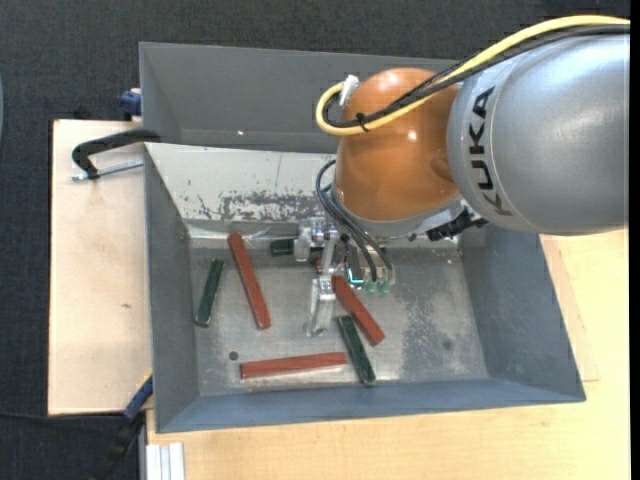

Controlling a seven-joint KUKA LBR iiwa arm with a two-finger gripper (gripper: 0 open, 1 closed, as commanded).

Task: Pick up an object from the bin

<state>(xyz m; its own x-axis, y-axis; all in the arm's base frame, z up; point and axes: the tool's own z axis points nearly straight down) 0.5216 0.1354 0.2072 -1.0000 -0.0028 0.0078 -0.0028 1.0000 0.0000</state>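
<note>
In your bin (165, 268), the outer stick (209, 293) lies leftmost, the long stick (248, 293) just right of it, the near stick (293, 366) before both, and the middle stick (364, 320) and end stick (357, 353) lie together right of centre.

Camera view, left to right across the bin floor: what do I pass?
In order: dark green stick, slanted red stick, gripper, half-hidden red stick. Left out for overlap: lower red stick, lower green stick.

Light fell evenly from above, the bin's far wall (230, 173) shone pale with glare, my orange cover (395, 158) gleamed softly, and my arm (560, 128) shaded the floor beneath it.
</note>
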